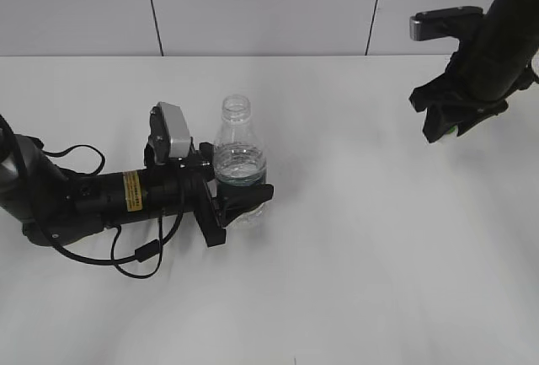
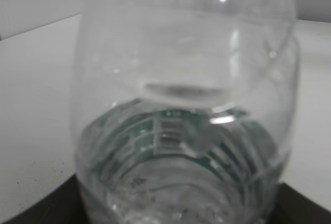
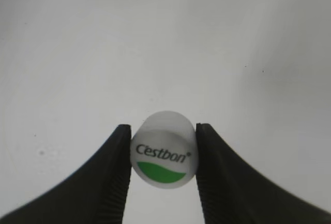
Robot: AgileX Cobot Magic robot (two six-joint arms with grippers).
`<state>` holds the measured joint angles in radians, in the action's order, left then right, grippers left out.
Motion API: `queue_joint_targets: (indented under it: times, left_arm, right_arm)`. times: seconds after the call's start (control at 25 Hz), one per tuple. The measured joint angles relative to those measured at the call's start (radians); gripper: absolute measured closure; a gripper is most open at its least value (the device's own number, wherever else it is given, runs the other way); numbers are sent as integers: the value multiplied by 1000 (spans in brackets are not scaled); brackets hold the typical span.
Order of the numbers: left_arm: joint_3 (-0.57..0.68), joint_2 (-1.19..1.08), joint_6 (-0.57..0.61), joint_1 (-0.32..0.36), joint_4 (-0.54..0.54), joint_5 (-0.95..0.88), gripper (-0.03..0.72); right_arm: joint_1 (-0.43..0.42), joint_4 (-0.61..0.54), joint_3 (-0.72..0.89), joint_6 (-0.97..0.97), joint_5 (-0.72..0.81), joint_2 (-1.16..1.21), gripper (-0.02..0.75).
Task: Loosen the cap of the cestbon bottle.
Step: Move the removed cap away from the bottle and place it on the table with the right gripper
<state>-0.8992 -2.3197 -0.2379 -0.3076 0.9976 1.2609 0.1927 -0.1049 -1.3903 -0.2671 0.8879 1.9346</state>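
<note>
I see the cap [image 3: 164, 156] already off and pinched in my right end effector [image 3: 163, 157] high over the worktop [image 1: 379, 255], well apart from the open-necked Cestbon bottle [image 1: 239, 158] that my left end effector [image 1: 236, 205] clamps upright, so loosening looks done

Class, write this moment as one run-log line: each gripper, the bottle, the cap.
left gripper: shut on bottle | right gripper: shut on cap, raised off to the right | bottle: upright, neck open | cap: off

Clear cestbon bottle [image 1: 239, 163] upright, uncapped — white cap [image 3: 164, 157] held apart
</note>
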Motion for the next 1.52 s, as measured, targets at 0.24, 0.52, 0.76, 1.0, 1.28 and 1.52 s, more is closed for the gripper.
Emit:
queue_joint_targets:
  times: [0.24,0.52,0.76,1.0,1.28,1.52]
  left_arm:
    - [0,0,0,0,1,0,282]
    - [0,0,0,0,1,0,282]
    - [0,0,0,0,1,0,282]
    - [0,0,0,0,1,0,282]
    - [0,0,0,0,1,0,282]
    - [0,0,0,0,1,0,282]
  right_arm:
    - [-1,-25,40,-38,-89,81,446]
    - [-2,-29,40,-47,-113,163,449]
    - [-2,-30,40,-48,-157,168,449]
    - [-3,-31,40,-48,-158,168,449]
    - [-3,-28,40,-48,-154,168,411]
    - [-3,-28,40,-48,-153,168,341]
